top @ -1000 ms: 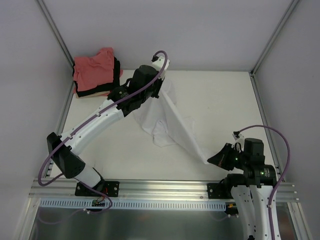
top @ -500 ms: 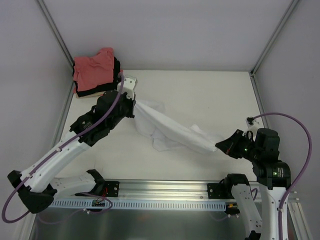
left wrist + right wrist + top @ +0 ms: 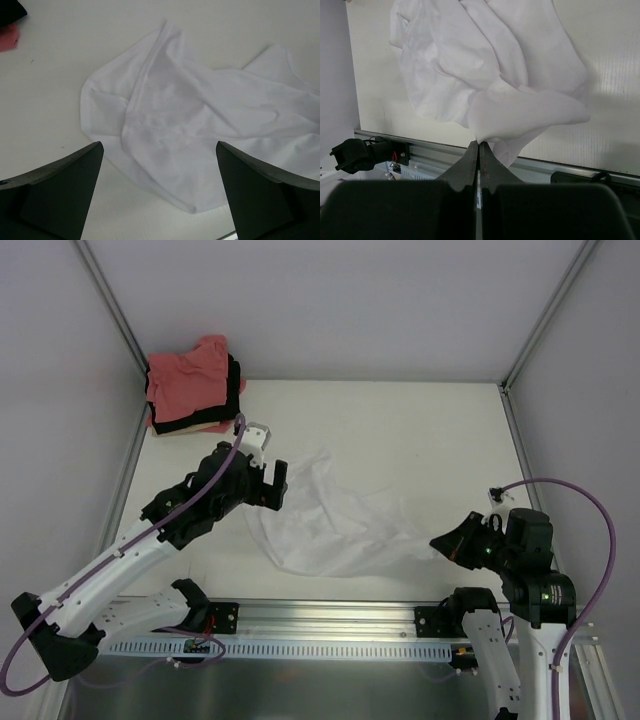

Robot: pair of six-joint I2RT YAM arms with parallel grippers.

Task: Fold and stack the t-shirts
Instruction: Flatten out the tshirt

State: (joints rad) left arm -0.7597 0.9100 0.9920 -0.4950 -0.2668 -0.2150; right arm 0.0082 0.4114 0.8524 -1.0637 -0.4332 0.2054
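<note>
A crumpled white t-shirt [image 3: 330, 518] lies spread on the table between the arms. My left gripper [image 3: 275, 483] hovers open at its left edge with nothing between the fingers; in the left wrist view the white t-shirt [image 3: 200, 115] lies below the wide-apart left gripper [image 3: 159, 150]. My right gripper [image 3: 437, 540] is shut on the shirt's right end; the right wrist view shows the right gripper [image 3: 479, 143] pinching a fold of the white t-shirt [image 3: 485, 65]. In the back left corner sits a pile of t-shirts: a salmon-pink one [image 3: 188, 380] on top, over a black one [image 3: 233, 380] and a pale cream one [image 3: 178, 428].
An aluminium rail [image 3: 330, 615] runs along the table's near edge, just below the shirt. Metal frame posts [image 3: 125, 465] and grey walls bound the table on the left, right and back.
My left gripper opened and let go of the white shirt, which dropped from a stretched band onto the table. The left arm drew back a little. The right gripper keeps its hold.
</note>
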